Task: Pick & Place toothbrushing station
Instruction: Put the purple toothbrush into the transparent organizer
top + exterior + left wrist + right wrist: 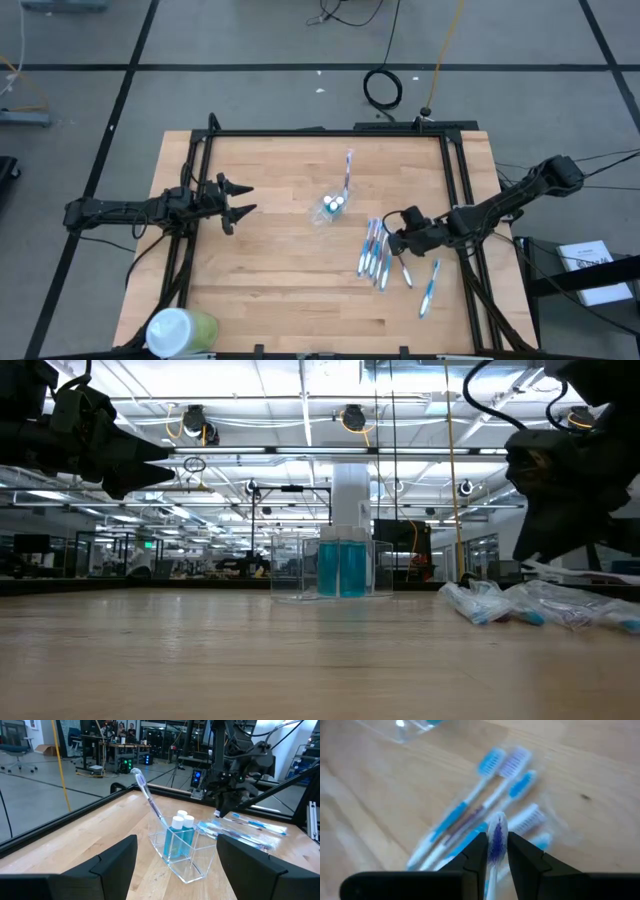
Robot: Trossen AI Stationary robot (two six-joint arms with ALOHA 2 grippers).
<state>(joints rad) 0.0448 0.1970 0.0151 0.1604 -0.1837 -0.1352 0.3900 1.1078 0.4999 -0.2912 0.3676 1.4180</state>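
A small clear plastic cup [328,210] stands mid-table with white-capped teal tubes [179,832] in it. One toothbrush [147,795] leans in it, head up. Several blue-and-white toothbrushes [373,252] lie on the table to its right, and one more lies nearer the right edge [429,288]. My right gripper [393,238] is above this pile, shut on a toothbrush [497,836]. My left gripper [243,199] is open and empty, left of the cup, and faces it [175,847]. My right gripper pinches a toothbrush between its two fingers [476,854] at the neck [494,859], just behind the bristle head. The brush lies along the fingers, with its head past the fingertips. It is above the brushes on the table. How its handle hangs, I cannot tell.
A larger green cup with a white lid [180,331] stands at the table's near left corner. A black frame [330,133] runs along the table's far, left and right sides. Bare wood lies between the left gripper and the clear cup.
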